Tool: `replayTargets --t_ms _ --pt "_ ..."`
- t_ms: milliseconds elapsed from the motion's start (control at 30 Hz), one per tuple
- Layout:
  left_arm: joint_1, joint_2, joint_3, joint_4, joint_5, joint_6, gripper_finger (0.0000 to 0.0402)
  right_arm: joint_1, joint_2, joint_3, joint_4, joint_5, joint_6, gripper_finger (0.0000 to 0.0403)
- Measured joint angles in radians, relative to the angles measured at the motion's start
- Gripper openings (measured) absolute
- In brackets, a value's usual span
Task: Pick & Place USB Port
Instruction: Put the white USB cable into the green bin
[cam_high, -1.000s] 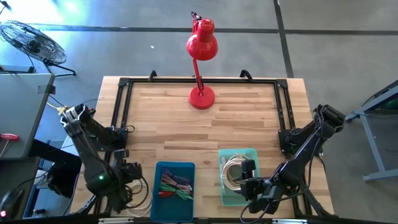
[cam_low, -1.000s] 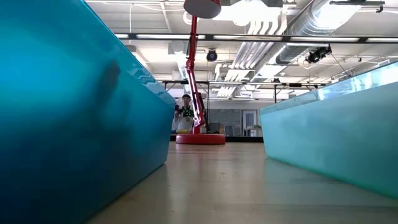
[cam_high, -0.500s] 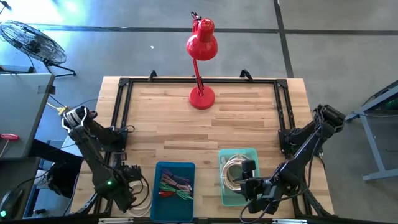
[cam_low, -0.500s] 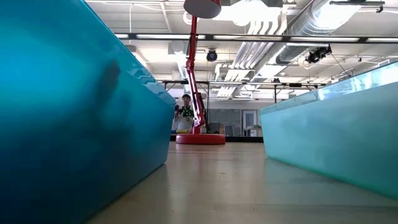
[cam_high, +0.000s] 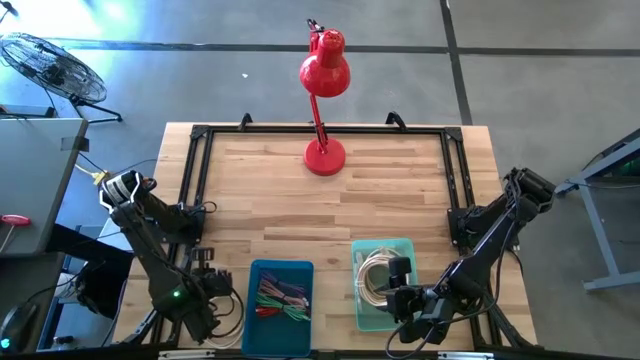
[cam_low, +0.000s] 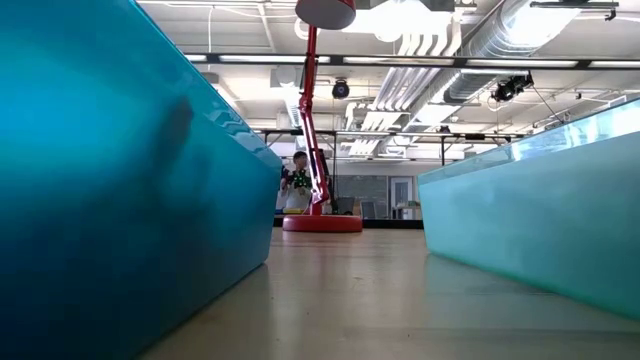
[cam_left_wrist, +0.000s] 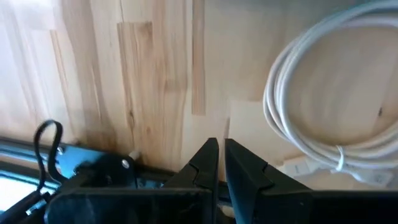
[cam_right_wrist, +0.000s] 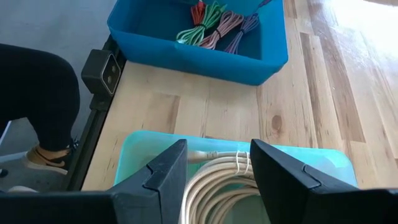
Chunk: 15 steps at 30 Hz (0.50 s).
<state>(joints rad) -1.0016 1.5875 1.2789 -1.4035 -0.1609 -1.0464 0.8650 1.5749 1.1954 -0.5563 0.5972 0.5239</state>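
While no writing reads, left pincer (cam_left_wrist: 221, 152) together near white cable (cam_left_wrist: 298, 118), right pincer (cam_right_wrist: 217, 163) apart.

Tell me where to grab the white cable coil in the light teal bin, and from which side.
Grip the white cable coil across its bundled strands, probably near the tie, coming straight down from above. It lies flat in the light teal bin, whose walls block any sideways approach. The right gripper is open right over it.

Closed hand (cam_left_wrist: 221, 163) near white cable (cam_left_wrist: 305, 124), seemingly apart
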Motion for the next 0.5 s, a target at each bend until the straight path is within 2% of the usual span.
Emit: replayTargets --t_ms 200,333,500 --pt "0.000 0.000 0.000 0.022 -0.011 0.023 0.0024 0.000 0.000 0.000 0.000 0.000 0.000 0.0169" --pt "0.000 0.000 0.000 0.022 -0.006 -0.036 0.0026 0.000 0.000 0.000 0.000 0.000 0.000 0.0169" --pt "0.000 0.000 0.000 0.022 0.028 -0.105 0.0062 0.000 0.000 0.000 0.000 0.001 -0.001 0.0169"
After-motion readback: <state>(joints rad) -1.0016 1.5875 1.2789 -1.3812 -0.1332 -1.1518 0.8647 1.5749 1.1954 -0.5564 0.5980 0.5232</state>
